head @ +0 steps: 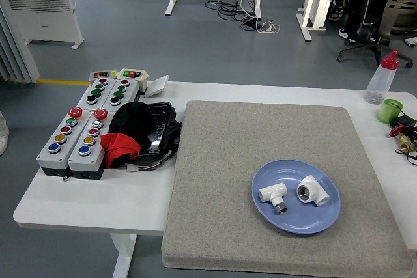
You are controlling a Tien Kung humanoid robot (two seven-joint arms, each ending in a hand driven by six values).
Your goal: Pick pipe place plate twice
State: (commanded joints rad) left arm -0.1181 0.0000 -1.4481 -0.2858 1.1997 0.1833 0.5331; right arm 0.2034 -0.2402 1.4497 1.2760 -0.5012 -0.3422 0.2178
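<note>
A blue plate (296,219) lies on the grey mat (260,141), toward its front right. Two white pipe fittings rest on it: a T-shaped one with a metal end (273,194) on the left and a shorter one with a threaded metal opening (313,191) on the right. Neither of my hands shows in the head view.
At the left of the table stand grey button boxes (81,131) and a black tray holding black and red cloth (133,135). A clear bottle with a red cap (380,79), a green cup (389,111) and small items sit at the right edge.
</note>
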